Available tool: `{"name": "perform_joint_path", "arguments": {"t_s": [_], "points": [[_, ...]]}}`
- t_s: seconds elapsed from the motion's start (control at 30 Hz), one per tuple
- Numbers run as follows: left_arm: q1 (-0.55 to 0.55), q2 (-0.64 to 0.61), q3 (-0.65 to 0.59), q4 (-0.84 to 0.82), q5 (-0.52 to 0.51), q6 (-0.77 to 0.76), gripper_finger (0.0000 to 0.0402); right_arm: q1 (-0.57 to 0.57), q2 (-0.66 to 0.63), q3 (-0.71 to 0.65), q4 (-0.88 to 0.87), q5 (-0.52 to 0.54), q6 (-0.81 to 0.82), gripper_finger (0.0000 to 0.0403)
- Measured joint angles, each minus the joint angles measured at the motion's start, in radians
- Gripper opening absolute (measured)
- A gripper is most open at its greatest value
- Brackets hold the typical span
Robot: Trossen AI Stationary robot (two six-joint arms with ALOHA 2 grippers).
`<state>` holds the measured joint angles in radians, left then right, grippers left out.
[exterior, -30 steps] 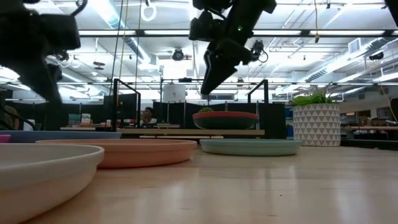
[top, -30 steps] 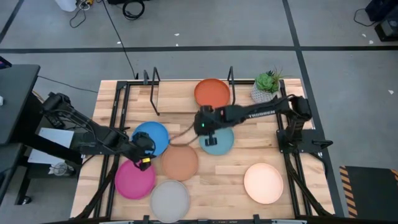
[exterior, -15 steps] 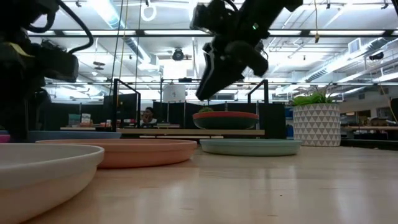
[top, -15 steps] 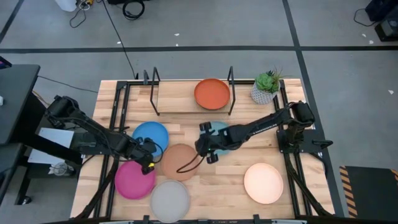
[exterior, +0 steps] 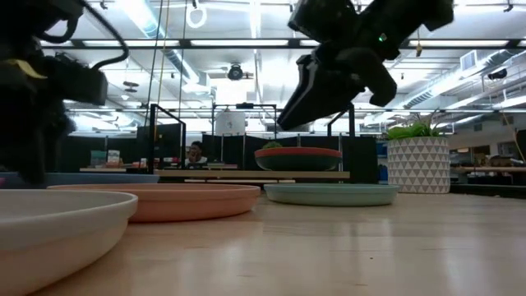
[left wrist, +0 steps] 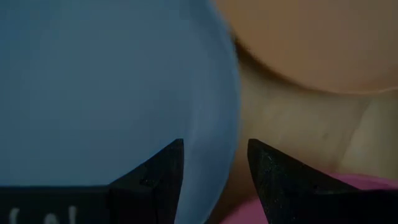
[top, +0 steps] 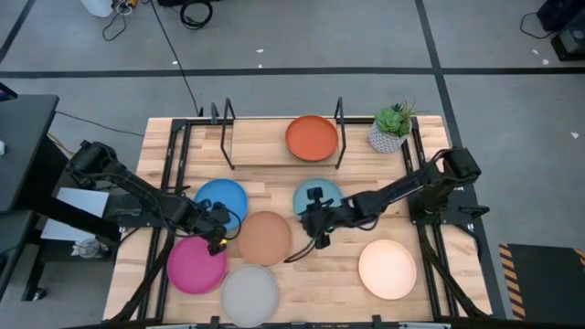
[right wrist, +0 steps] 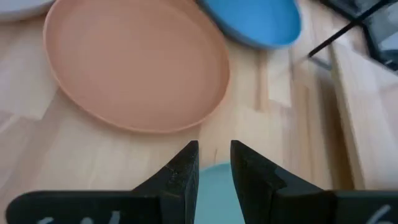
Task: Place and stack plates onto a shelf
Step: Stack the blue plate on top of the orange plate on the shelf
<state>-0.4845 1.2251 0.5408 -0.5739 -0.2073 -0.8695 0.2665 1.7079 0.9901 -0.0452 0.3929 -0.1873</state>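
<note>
My left gripper [top: 218, 234] is open and low over the near right rim of the blue plate [top: 221, 201]. In the left wrist view its fingers stand one over the plate's inside and one outside the rim [left wrist: 219, 149]. My right gripper [top: 315, 225] is open by a narrow gap. It hangs well above the table [exterior: 289, 122], over the near edge of the pale blue plate [right wrist: 210, 190]. The tan plate [top: 265, 238] lies flat between the grippers. The orange plate [top: 311, 137] sits on a dark teal one [exterior: 297, 164] on the shelf [top: 260, 148].
Pink plate [top: 196, 263], grey plate [top: 249, 294] and cream plate [top: 388, 268] lie flat near the table's near edge. A potted plant [top: 393, 128] stands right of the shelf. The shelf's left half is bare plank between black uprights [top: 227, 128].
My right gripper has drawn back from in front of the shelf toward the near edge, across the pale blue plate, then a little right, staying high. My left gripper has shifted slightly toward the near edge and down to the blue plate's rim. No plate has moved.
</note>
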Motion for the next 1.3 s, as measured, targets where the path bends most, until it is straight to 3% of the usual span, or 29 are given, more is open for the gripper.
{"name": "perform_joint_path", "arguments": {"t_s": [0.27, 0.53, 0.77, 1.13, 1.23, 1.3], "points": [[0.0, 0.0, 0.011, -0.003, -0.008, 0.219, 0.0185, 0.021, -0.024, -0.09, 0.096, 0.01, 0.012, 0.0098], [0.0, 0.016, 0.01, -0.006, -0.017, 0.194, 0.0185, 0.028, -0.024, -0.148, 0.213, 0.026, 0.008, 0.0098], [0.0, 0.108, 0.011, -0.002, -0.027, 0.208, 0.0177, 0.04, -0.024, -0.182, 0.281, 0.026, 0.003, 0.0098], [0.0, 0.094, 0.014, -0.004, -0.007, 0.204, 0.0051, 0.062, -0.024, -0.215, 0.356, 0.026, 0.012, 0.0098], [0.0, 0.073, 0.053, -0.078, 0.011, 0.205, 0.0015, 0.061, -0.024, -0.224, 0.366, 0.026, 0.012, 0.0098], [-0.002, 0.055, 0.107, -0.163, 0.029, 0.21, 0.0012, 0.062, -0.024, -0.231, 0.382, 0.025, 0.014, 0.0098]]}}
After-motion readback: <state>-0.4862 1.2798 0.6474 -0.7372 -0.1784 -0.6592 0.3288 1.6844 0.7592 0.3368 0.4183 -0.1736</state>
